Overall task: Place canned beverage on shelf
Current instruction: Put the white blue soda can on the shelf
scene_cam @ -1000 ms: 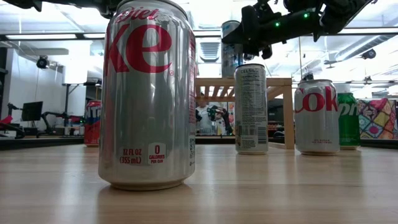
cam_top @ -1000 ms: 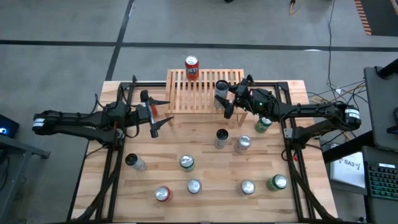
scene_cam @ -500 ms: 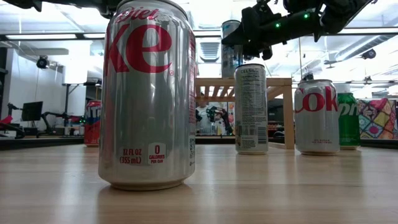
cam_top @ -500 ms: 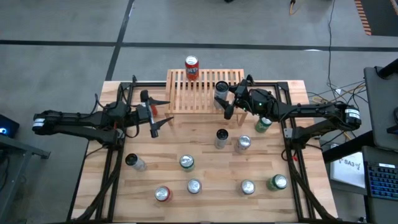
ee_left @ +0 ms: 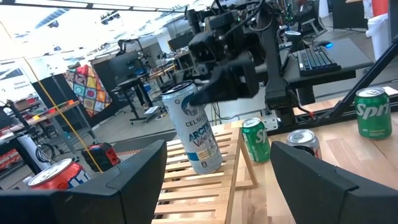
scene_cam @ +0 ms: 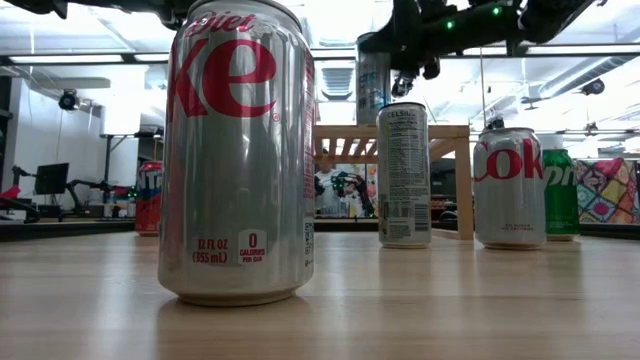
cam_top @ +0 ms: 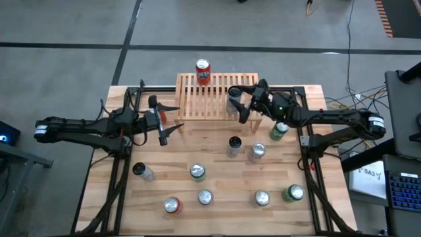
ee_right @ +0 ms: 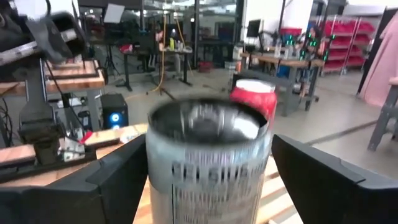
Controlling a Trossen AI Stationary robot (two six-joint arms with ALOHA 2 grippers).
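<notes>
The Celsius can (cam_top: 233, 99) stands upright on the shelf (cam_top: 197, 97), near its right end, with the right gripper (cam_top: 245, 104) around it but no longer squeezing. In the right wrist view the two dark fingers (ee_right: 118, 180) sit right at the sides of the can (ee_right: 208, 162), with almost no gap showing on each side; over the last second they have spread further apart, and in the high view the wrist has shifted slightly to the right. From the left wrist view the can (ee_left: 196, 134) rests on the slats with its base flat, tilted only by the camera's angle. I read this as the release step of the placement: the can looks set down and the grip let go, so what remains is to back the arm away without clipping the can.

Further along the rack, a red can (cam_top: 202, 71) stands at the far edge of the slats. A green Sprite can (cam_top: 278, 131) stands just beside the right arm on the table (cam_top: 217, 210), and more cans wait there, among them a Diet Coke can (scene_cam: 240, 150) nearest the low camera. The left gripper (cam_top: 170, 120) hovers with its fingers apart, holding nothing, left of the shelf.
</notes>
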